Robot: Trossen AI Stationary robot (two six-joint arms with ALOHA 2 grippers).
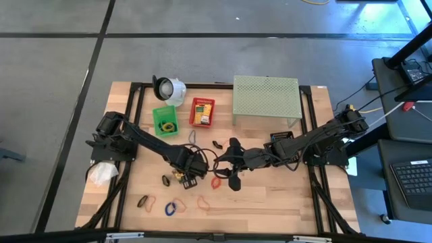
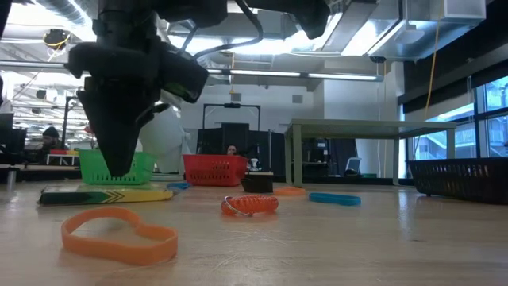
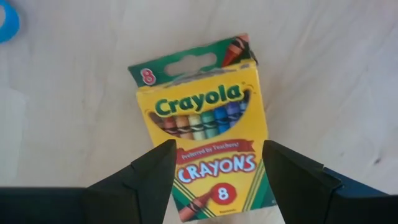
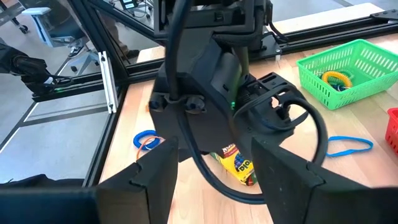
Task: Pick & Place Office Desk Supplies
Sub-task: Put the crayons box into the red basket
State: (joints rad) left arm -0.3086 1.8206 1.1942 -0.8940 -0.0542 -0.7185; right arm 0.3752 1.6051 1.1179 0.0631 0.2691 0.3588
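The left end effector (image 3: 214, 177) hangs right over a crayon box (image 3: 205, 130) that lies flat on the desk (image 1: 270, 196), its two dark fingers (image 3: 152, 177) spread wide on either side of the box's lower half, released and not touching it as far as the left wrist view shows. The box's long axis runs straight out ahead of that end effector, tipped slightly toward 11 o'clock, so the fingers bracket its narrow width, which looks like the right line for a straight descent and pinch. In the high view the box (image 1: 181, 177) sits at about 7 o'clock from the desk's middle, under the left arm's tip, while the right end effector (image 1: 233, 177) hovers a little way off at 3 o'clock from it, fingers (image 4: 155, 168) apart and holding nothing. The left arm is plainly the nearer one. Likely drop points lie toward 12 o'clock: a green basket (image 1: 165, 120) and a red basket (image 1: 202, 112). Rubber bands lie loose nearby, an orange loop (image 2: 119, 234) closest to the low camera and a blue loop (image 1: 170, 208) toward 6 o'clock
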